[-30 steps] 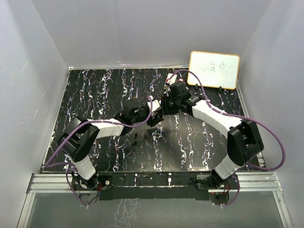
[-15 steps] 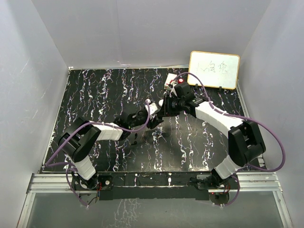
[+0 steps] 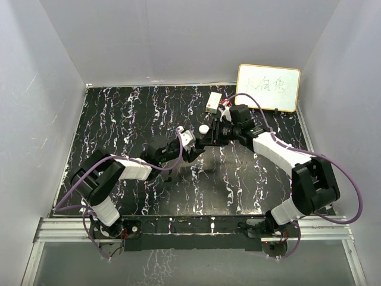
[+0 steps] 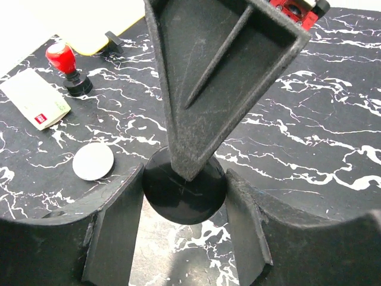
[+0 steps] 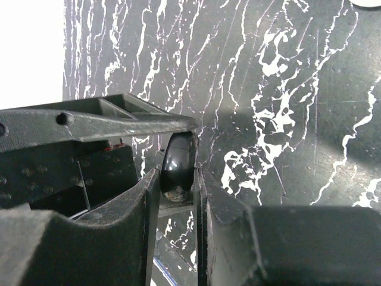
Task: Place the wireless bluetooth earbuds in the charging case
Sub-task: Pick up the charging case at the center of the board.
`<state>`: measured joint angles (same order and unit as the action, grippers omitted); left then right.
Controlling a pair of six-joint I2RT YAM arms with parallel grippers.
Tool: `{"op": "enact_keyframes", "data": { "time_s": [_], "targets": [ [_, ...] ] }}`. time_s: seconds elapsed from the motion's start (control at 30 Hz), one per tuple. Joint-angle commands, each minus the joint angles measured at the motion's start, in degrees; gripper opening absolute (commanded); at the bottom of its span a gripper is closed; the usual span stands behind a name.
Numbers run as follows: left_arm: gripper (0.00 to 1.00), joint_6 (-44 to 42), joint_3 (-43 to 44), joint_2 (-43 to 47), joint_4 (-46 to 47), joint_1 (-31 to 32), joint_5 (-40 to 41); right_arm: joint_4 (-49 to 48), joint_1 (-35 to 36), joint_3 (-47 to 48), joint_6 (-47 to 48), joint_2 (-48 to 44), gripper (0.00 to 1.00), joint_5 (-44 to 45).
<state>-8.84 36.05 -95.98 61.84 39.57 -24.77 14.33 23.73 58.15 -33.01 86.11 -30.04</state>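
Left gripper is clasping the round black charging case across its width, over mid-table. Right gripper is pinching the same case's flat faces between clenched fingers. Earbuds are proving too small to pick out.

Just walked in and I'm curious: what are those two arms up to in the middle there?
Both arms meet over the table, sharing one black puck, likely the charging case. The left pincer grips it across its width, while the right pincer is shut on its rim. A white disc, a red knob and a card lie beyond them, untouched.
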Motion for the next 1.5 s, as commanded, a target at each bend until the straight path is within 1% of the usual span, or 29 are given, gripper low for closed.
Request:
{"op": "enact_keyframes", "data": {
  "time_s": [0.0, 0.03, 0.2, 0.37, 0.5, 0.6, 0.67, 0.73, 0.87, 1.07, 1.2, 1.37, 1.47],
  "targets": [
    [0.57, 1.18, -1.57, 4.59, 8.86, -0.64, 0.78, -2.89, -3.49, -2.41, 0.66, -2.14, 0.0, 1.05],
    [0.59, 1.21, -1.6, 4.65, 8.89, -0.59, 0.82, -3.24, -3.94, -2.73, 0.47, -2.24, 0.0, 0.56],
    [0.65, 1.46, -2.39, 5.06, 9.62, -0.64, 1.03, -5.05, -5.24, -4.1, -0.26, -2.76, 0.0, -1.25],
    [0.67, 1.52, -2.95, 5.57, 8.85, -0.59, 2.4, -6.85, -6.11, -5.1, -1.16, -3.09, 0.0, -2.54],
    [0.66, 2.8, -3.45, 6.37, 7.61, -0.64, 6.27, -8.19, -6.85, -5.83, -1.62, -3.21, 0.0, -3.72],
    [0.64, 5.8, -3.4, 7.78, 4.08, -0.64, 11.7, -11.15, -7.77, -7.26, -2.83, -3.42, 0.0, -5.98],
    [0.64, 7.29, -3.93, 8.78, 3.39, -0.64, 15.13, -13.47, -8.61, -8.31, -3.83, -3.4, 0.0, -8.1],
    [0.64, 8.17, -4.41, 9.38, 3.12, -0.63, 16.27, -14.87, -9.36, -8.95, -4.43, -3.09, 0.0, -9.84],
    [0.65, 7.94, -4.8, 8.74, 4.1, -0.64, 12.94, -15.38, -9.69, -8.66, -4.6, -2.25, 0.0, -10.89],
    [0.68, 2.69, -5.04, 6.23, 6.06, -0.64, 1.84, -15.3, -9.75, -7.63, -4.48, -1.21, 0.0, -12.42],
    [0.72, -0.06, -4.33, 4.18, 6.86, -0.64, -3.92, -14.63, -9.77, -6.81, -4.14, -0.79, 0.0, -12.92],
    [0.75, -2.34, -2.38, 1.11, 6.71, -0.55, -7.27, -12.48, -9.8, -5.45, -2.67, -0.48, 0.0, -13.64],
    [0.76, -3.75, -0.53, -0.36, 4.91, -0.46, -8.55, -11.11, -9.73, -4.99, -1.86, -0.82, 0.0, -13.64]
  ]
}}
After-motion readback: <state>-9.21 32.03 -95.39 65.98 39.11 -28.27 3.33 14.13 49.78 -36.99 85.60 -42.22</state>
